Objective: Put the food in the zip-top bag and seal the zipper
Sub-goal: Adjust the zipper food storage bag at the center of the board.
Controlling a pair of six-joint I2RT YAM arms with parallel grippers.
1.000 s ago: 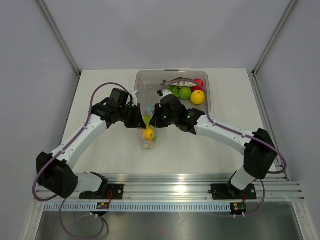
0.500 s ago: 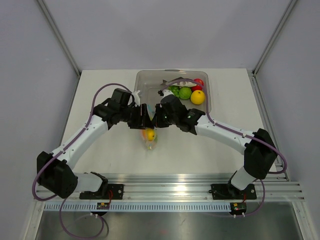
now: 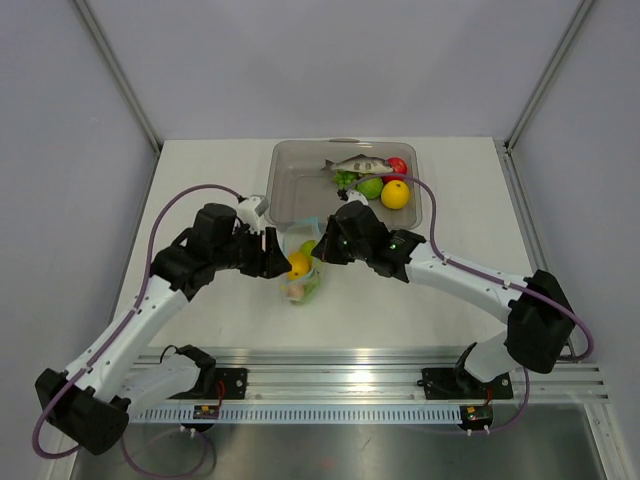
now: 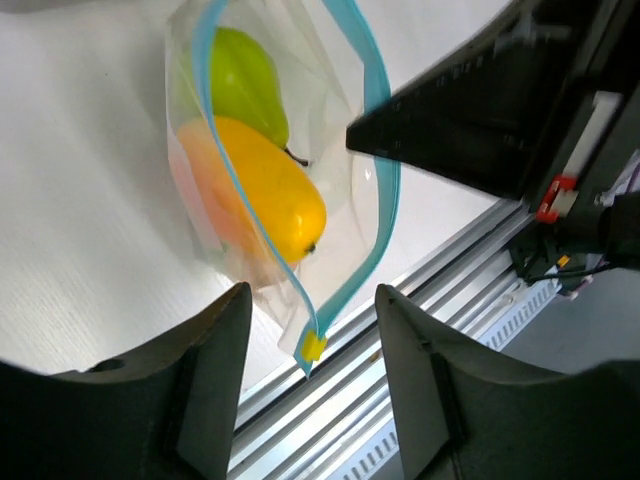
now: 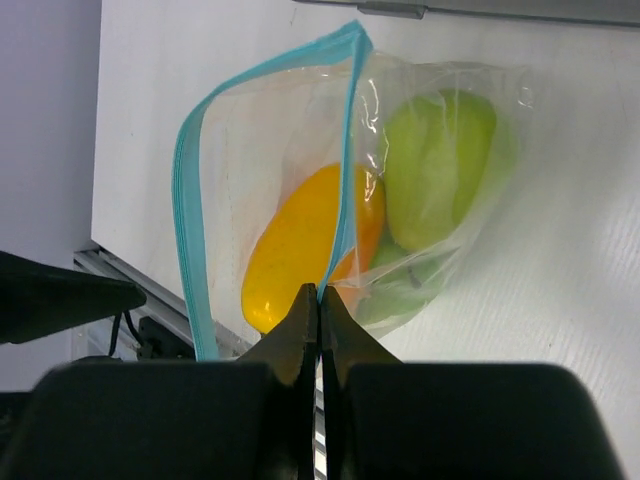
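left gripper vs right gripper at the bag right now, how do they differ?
The left gripper has its jaws apart and grips nothing; the right gripper is pinched shut on the light blue zipper strip. The left gripper straddles the strip's yellow tab without touching it; the right gripper clamps partway along. Both sit at the mouth of the clear floppy zip-top bag.

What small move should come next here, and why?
Probably bring the open, empty left claw onto the zipper's yellow tab end and close it there, to seal the bag: the right claw pinches one zipper lip, and the zip-top bag gapes unsealed with mango and pear inside.
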